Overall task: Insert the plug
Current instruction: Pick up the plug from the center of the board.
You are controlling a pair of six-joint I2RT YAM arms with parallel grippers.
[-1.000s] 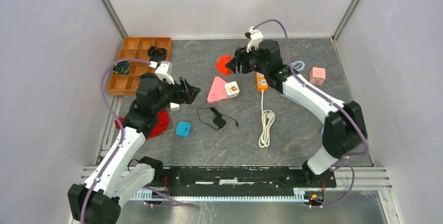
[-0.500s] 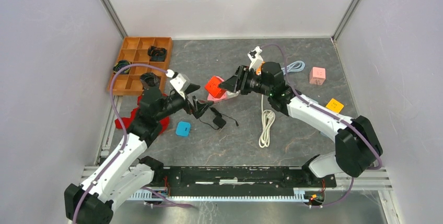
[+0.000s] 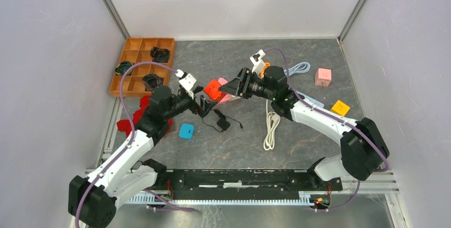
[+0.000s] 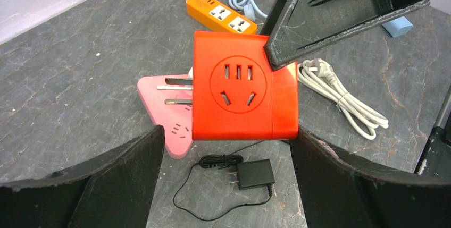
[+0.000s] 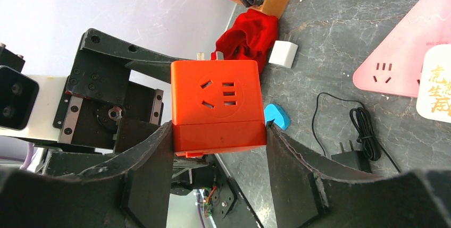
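Cube (image 4: 239, 95): red socket block with prongs on one side, up in the air over the pink strip (image 4: 173, 127), between the two arms.
Right hand (image 5: 218, 129): clamped on the cube's sides, with the socket face turned toward the left hand, likely so it can be taken or steadied.
Left hand (image 3: 205, 104): spread wide and empty, just short of the cube (contact unclear).
Charger (image 4: 255, 174): black, lying untouched on the worktop (image 4: 80, 79).
Likely aim: prongs into the strip, or the charger into the cube; I cannot tell which.
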